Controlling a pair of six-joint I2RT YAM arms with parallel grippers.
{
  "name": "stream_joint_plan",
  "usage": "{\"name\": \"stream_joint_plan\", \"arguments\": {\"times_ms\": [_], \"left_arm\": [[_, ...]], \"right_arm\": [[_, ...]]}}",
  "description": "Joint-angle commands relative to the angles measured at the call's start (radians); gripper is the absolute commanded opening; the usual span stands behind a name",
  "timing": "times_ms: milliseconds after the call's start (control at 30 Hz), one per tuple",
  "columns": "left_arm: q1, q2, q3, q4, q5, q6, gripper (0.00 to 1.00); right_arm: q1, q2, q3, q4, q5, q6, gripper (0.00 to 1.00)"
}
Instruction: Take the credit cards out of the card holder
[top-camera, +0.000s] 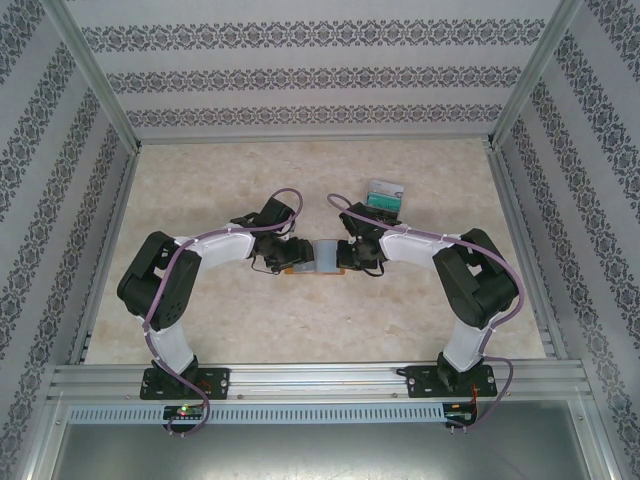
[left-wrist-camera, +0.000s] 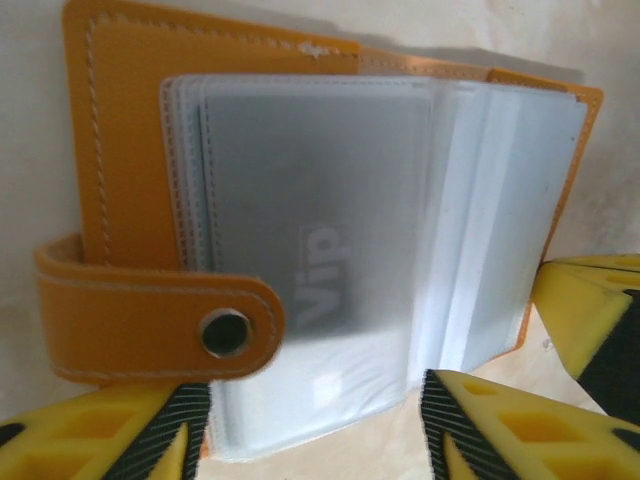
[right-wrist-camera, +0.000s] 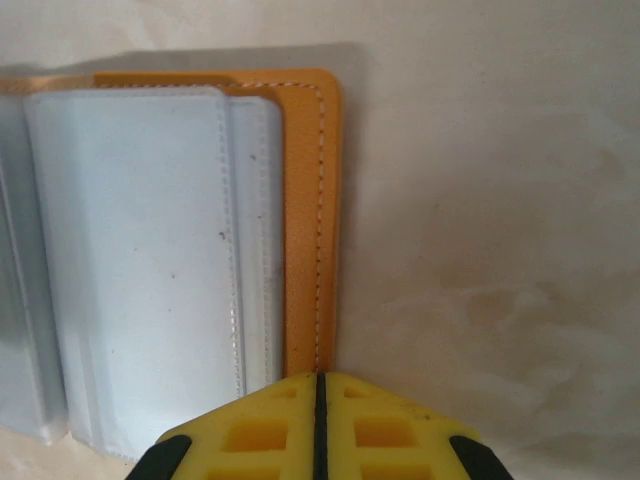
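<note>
Card holder (left-wrist-camera: 120, 170) one, visible card (left-wrist-camera: 320, 260) in it one.

Left arm (top-camera: 175, 345) and right arm (top-camera: 462, 345) match: white shells, chunky black joints, a purple cable (top-camera: 158, 300) looped along each, black base plates (top-camera: 185, 382) bolted onto the aluminium rail (top-camera: 320, 380). Fingers (left-wrist-camera: 530, 430) are yellow and waffle-pocketed, with ribbed black pads (left-wrist-camera: 165, 425).

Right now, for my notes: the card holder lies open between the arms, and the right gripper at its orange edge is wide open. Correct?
No: the right gripper is shut, as the right wrist view shows. The card holder does lie open between the arms.
</note>
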Motion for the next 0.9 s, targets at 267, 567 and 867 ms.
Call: {"name": "stream_joint_plan", "arguments": {"times_ms": [267,567,867], "left_arm": [[-0.039,0.000,0.005,0.097,0.077,0.005,0.74],[-0.039,-0.036,0.017,0.048,0.044,0.025,0.95],[-0.042,-0.062,0.044,0.008,0.008,0.040,0.93]], "right_arm": [[0.035,0.056,-0.005,-0.019,0.001,0.027,0.00],[0.030,0.015,-0.006,-0.033,0.036,0.025,0.00],[0.001,-0.084,-0.005,-0.043,0.055,0.013,0.01]]}}
